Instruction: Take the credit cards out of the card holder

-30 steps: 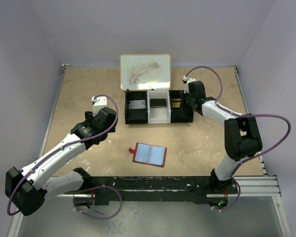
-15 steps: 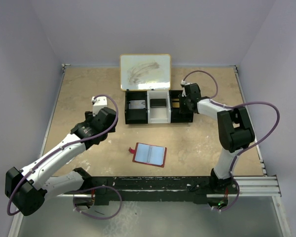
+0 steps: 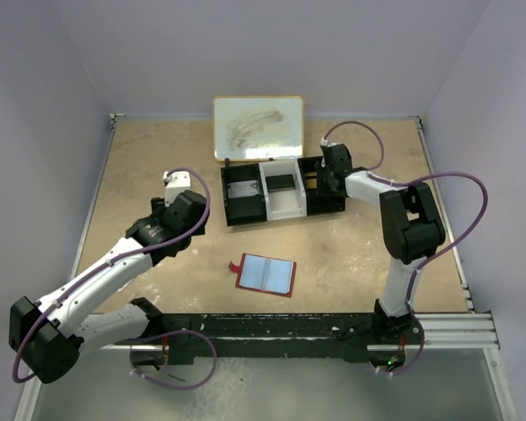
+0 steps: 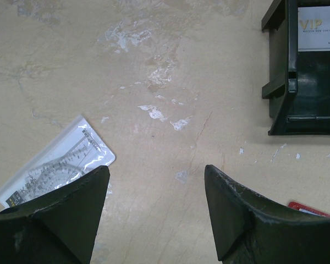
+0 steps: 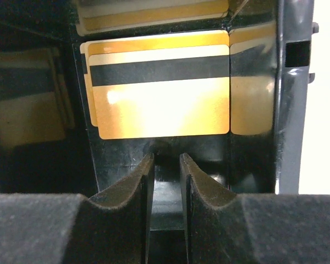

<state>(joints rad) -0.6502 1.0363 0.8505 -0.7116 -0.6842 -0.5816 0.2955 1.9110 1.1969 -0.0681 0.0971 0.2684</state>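
Top external: card holder [image 3: 266, 274] lies open by the worktop's [image 3: 158, 167] near edge, likely light and floppy; pinch its red rim; left tool [image 4: 154, 176] spread, right tool [image 5: 166, 159] barely parted.

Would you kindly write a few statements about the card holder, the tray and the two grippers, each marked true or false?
1. The red card holder lies open on the table. True.
2. The left gripper holds a card. False: its jaws stand wide apart and empty above the table.
3. A gold card with a black stripe lies in the tray ahead of the right gripper. True.
4. The card holder sits inside the tray. False: it lies on the table apart from the tray, nearer the arms' bases.
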